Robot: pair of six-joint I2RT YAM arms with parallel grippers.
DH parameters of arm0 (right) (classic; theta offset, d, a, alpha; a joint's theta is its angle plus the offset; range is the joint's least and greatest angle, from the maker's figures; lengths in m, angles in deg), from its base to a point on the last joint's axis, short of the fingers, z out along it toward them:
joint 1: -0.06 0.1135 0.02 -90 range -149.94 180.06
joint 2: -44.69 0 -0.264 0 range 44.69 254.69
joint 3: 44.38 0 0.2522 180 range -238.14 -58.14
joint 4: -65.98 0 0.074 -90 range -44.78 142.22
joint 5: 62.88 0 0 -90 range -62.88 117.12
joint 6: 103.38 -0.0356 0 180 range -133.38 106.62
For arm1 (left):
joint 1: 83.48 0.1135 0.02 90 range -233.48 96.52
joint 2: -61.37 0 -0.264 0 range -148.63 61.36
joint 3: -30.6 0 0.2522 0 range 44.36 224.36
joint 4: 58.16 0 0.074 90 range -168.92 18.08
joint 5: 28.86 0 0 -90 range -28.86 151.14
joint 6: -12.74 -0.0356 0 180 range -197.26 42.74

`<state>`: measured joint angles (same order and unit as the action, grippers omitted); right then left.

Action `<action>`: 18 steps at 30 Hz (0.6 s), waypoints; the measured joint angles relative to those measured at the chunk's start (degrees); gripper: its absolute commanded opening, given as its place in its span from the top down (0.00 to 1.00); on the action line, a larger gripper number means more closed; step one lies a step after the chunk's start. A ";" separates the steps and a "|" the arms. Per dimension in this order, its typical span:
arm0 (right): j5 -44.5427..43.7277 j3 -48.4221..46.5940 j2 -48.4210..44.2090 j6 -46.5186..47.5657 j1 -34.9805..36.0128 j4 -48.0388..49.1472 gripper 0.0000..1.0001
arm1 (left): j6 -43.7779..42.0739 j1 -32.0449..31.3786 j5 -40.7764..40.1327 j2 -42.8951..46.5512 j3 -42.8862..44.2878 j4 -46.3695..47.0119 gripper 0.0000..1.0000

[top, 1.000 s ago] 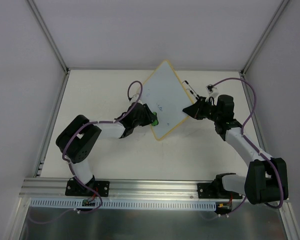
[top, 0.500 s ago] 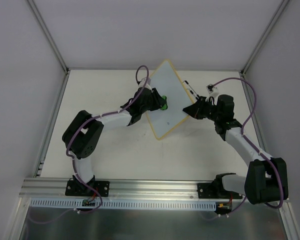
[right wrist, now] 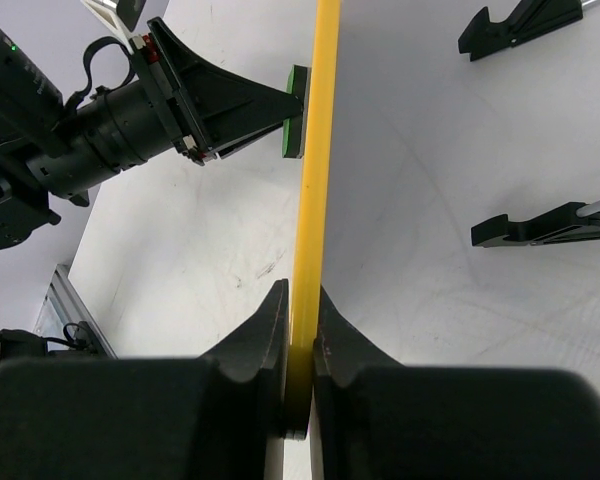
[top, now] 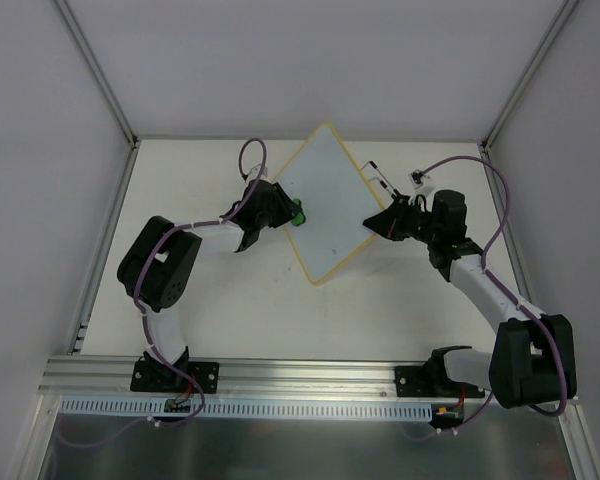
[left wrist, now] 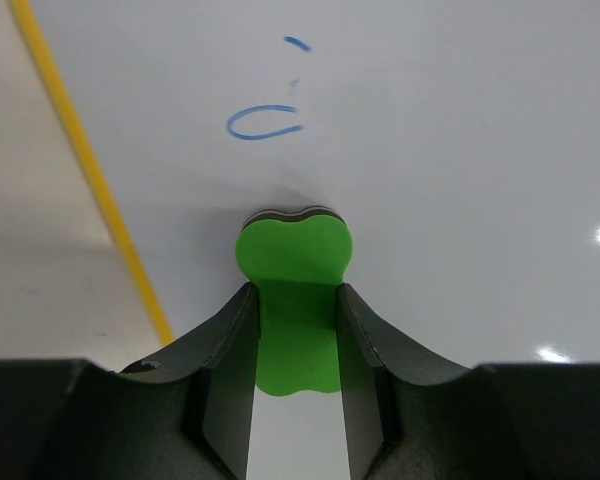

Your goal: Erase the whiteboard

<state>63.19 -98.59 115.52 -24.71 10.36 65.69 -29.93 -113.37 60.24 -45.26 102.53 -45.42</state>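
Note:
The whiteboard point(top: 325, 205) stands tilted on the table, white with a thin yellow frame. My right gripper point(top: 376, 222) is shut on its right edge. The right wrist view shows the jaws point(right wrist: 300, 300) clamping the yellow frame point(right wrist: 313, 170) edge-on. My left gripper point(top: 283, 214) is shut on the green eraser point(top: 297, 216) and presses it against the board face near the left edge. In the left wrist view the eraser point(left wrist: 293, 250) sits between my fingers point(left wrist: 225, 350), just below a small blue curved mark point(left wrist: 263, 122) and a short dash point(left wrist: 297, 43).
Two black feet point(right wrist: 525, 25) stick out from the board's far side in the right wrist view. Their thin metal stand shows by the board's upper right edge. Grey walls and aluminium rails point(top: 105, 260) bound the table.
My left gripper swept the eraser up the board from its lower middle, then left toward the left edge. Less blue writing shows on the board. The right gripper has held still.

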 measured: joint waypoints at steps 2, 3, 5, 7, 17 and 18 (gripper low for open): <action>0.20 0.00 0.04 0.07 0.09 0.00 1.00 | 0.04 0.70 0.00 0.00 -0.76 -0.35 1.00; 0.22 0.00 0.07 0.07 0.09 0.00 1.00 | 0.04 0.76 -0.02 0.00 -0.85 -0.48 1.00; 0.24 0.00 0.09 0.07 0.09 0.00 1.00 | 0.00 0.72 0.04 0.00 -0.83 -0.52 1.00; 0.24 0.00 0.13 0.07 0.09 0.00 1.00 | -0.04 0.68 0.22 0.02 -0.83 -0.55 1.00; -0.39 -0.52 0.81 -0.04 -0.17 -0.09 1.00 | -3.56 -9.49 -1.73 4.42 -0.61 -1.86 1.00; -0.70 -0.52 0.83 -0.07 -0.31 -0.28 1.00 | -3.93 -11.50 -1.75 5.07 -0.42 -1.79 1.00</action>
<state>62.50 -99.11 116.35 -24.78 10.06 65.41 -33.86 -124.86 58.49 -40.19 102.11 -47.21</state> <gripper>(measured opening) 0.094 0.324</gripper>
